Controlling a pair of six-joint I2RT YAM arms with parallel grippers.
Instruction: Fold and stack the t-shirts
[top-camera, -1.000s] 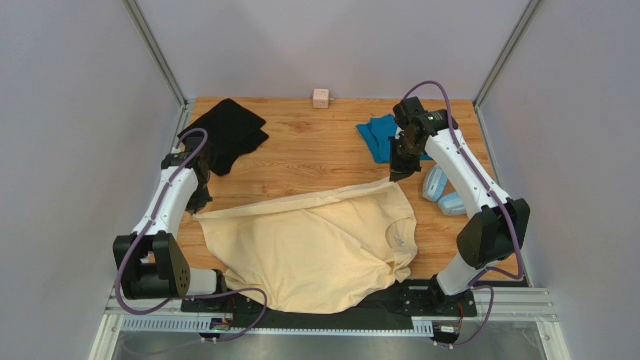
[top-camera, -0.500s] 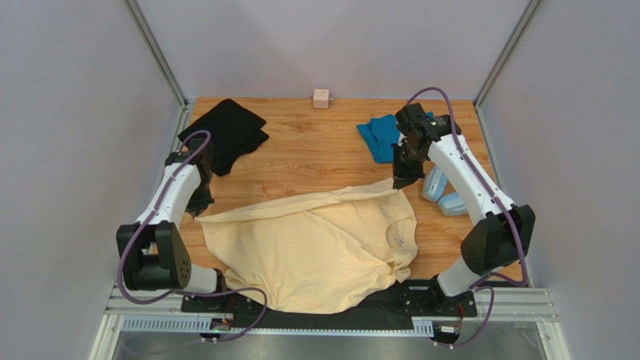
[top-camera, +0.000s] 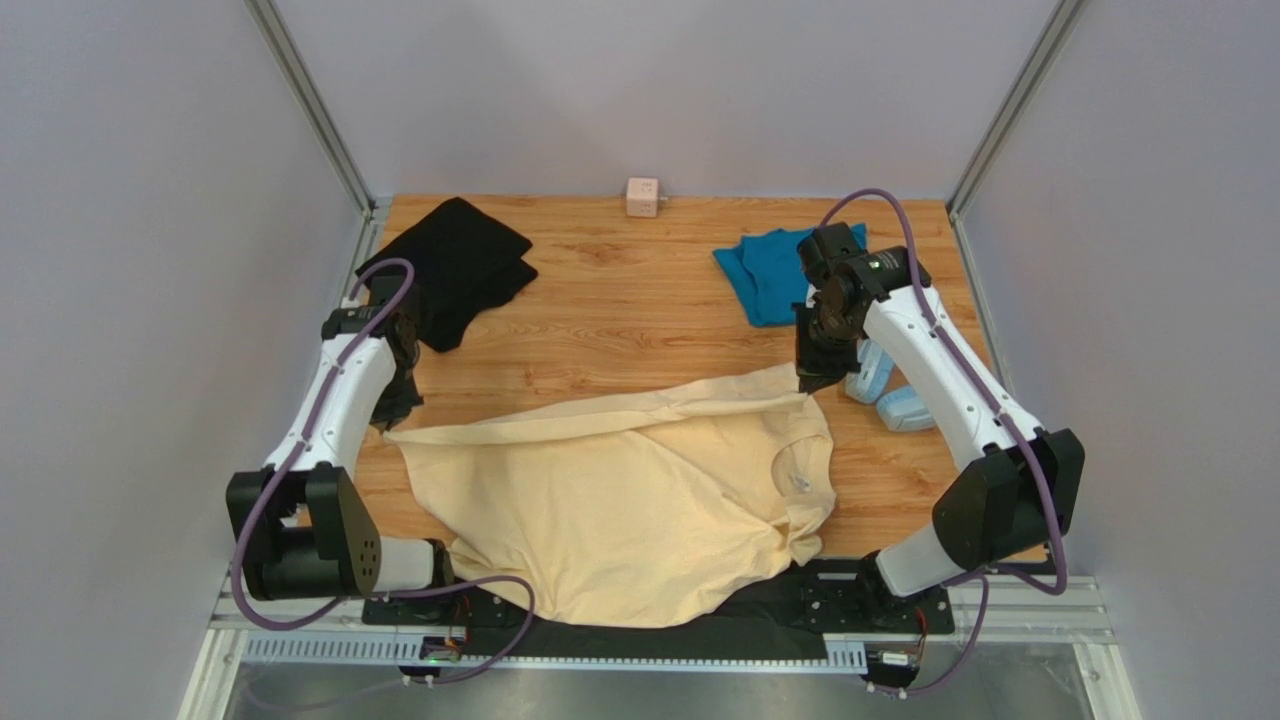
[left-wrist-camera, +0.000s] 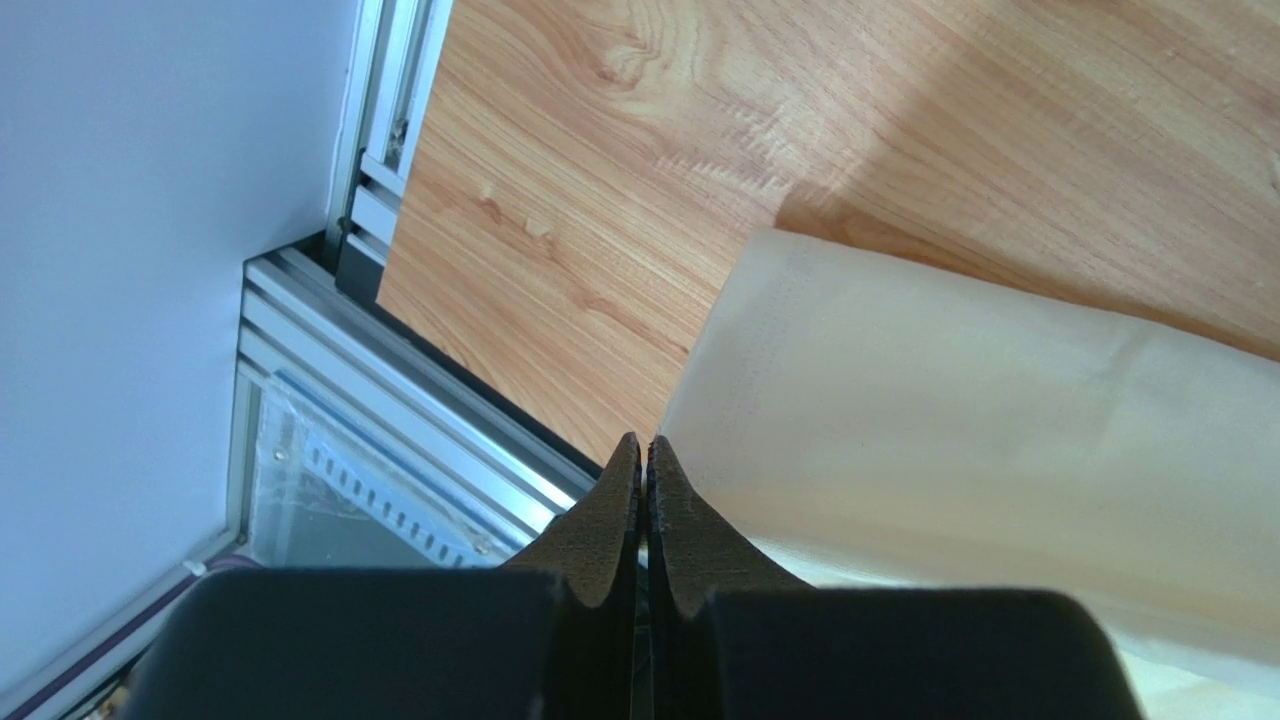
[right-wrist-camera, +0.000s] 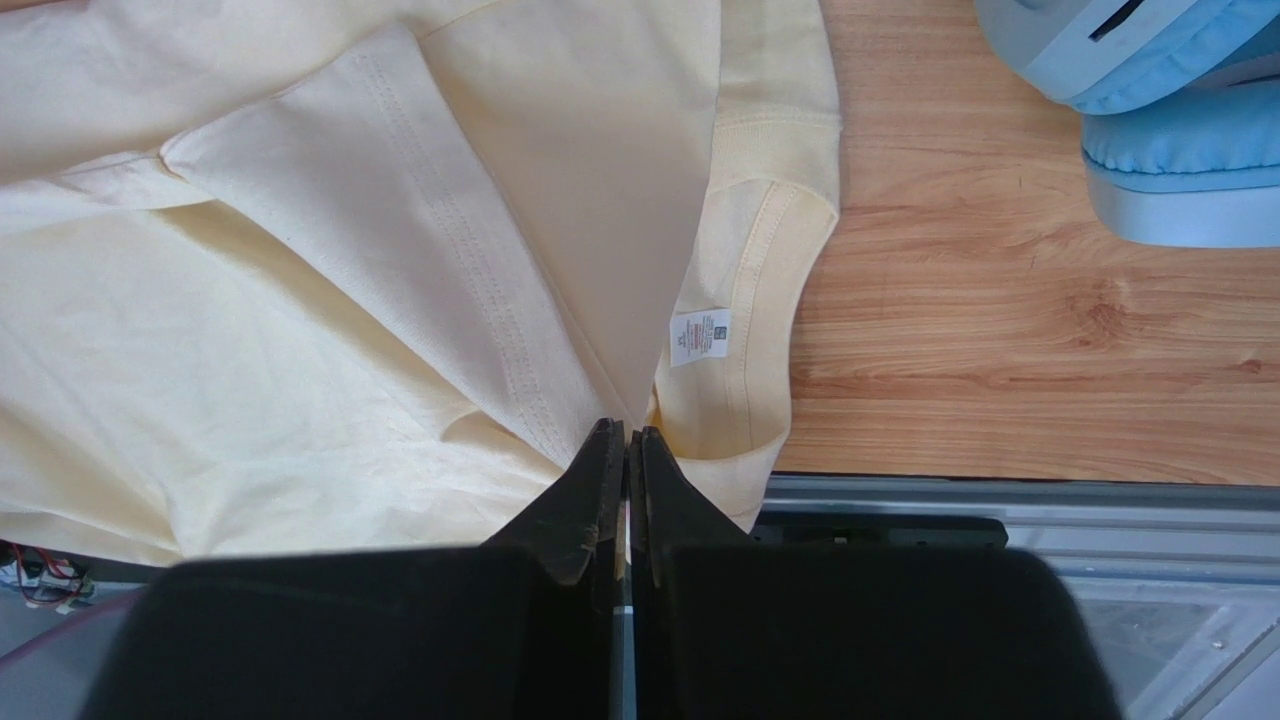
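The cream-yellow t-shirt (top-camera: 631, 510) lies spread across the near middle of the table, and its far edge is pulled into a taut line between my two grippers. My left gripper (top-camera: 398, 411) is shut on the shirt's left corner (left-wrist-camera: 977, 405), close to the table's left edge. My right gripper (top-camera: 813, 375) is shut on the right end of that edge, and the collar with its label (right-wrist-camera: 700, 336) lies just beyond its fingers. The black t-shirt (top-camera: 451, 267) sits crumpled at the far left. The teal t-shirt (top-camera: 766, 278) lies at the far right, behind the right arm.
Light-blue headphones (top-camera: 887, 390) lie on the wood right of my right gripper, and they also show in the right wrist view (right-wrist-camera: 1172, 120). A small pink cube (top-camera: 643, 197) stands at the back edge. An aluminium rail (left-wrist-camera: 406, 450) borders the table under the left gripper.
My right gripper has moved nearer and slightly right, carrying the shirt's edge with it. The left gripper has stayed almost in place.
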